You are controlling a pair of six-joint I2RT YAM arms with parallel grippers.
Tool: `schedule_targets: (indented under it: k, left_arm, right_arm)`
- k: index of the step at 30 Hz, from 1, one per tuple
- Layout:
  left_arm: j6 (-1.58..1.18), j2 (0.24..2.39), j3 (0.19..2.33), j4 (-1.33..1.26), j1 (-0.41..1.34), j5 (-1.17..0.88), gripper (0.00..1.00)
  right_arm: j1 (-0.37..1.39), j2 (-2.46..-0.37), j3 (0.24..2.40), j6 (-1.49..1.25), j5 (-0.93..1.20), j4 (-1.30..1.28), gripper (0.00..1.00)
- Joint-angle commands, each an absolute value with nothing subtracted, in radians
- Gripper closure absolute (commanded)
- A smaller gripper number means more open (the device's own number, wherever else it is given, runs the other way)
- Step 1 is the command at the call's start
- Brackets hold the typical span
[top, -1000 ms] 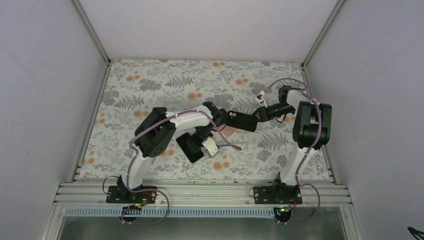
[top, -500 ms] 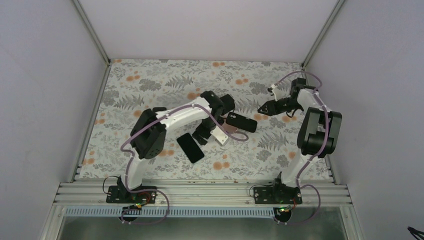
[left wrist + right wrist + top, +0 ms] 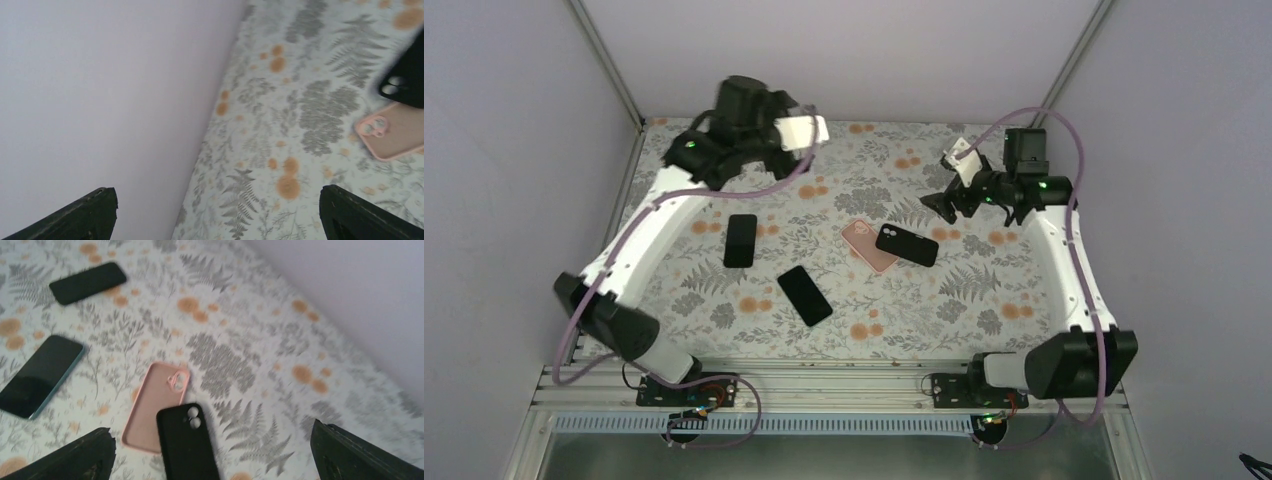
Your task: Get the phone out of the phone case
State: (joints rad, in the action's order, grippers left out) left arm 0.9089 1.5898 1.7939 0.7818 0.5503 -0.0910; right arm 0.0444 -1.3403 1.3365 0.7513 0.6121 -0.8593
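The fern-printed table (image 3: 1024, 300) carries a left phone (image 3: 740, 240) and a middle phone (image 3: 804, 295), both screen up. Further right, an empty black phone (image 3: 907, 244) case, camera holes showing, overlaps a corner of a pink case (image 3: 860, 240).

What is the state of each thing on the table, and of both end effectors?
Left end effector: open, empty.
Right end effector: open, empty.
Pink case: lying flat, seems empty.
Black case: empty, camera holes showing, one end resting on the pink case.
Teal-edged phone: screen up, lying apart.
Leftmost phone: flat, lying apart.
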Motion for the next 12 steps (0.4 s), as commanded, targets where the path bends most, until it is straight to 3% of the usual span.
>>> schedule_targets:
  k: [1,6,12]
  left_arm:
    - [0.758,1.498,1.658,0.647,0.394,-0.255,0.00]
    - [0.743,1.490,1.654,0.730,0.262,-0.377,0.00]
    - [0.742,1.439,1.607,0.695,0.252,-0.352,0.00]
  right_arm:
    - [0.032,-1.304,1.329,0.652,0.683,-0.751,0.00]
    - [0.025,-1.274,1.123,0.453,0.643,-0.453,0.00]
    - [0.030,-1.359,1.120,0.526,0.624,-0.495,0.00]
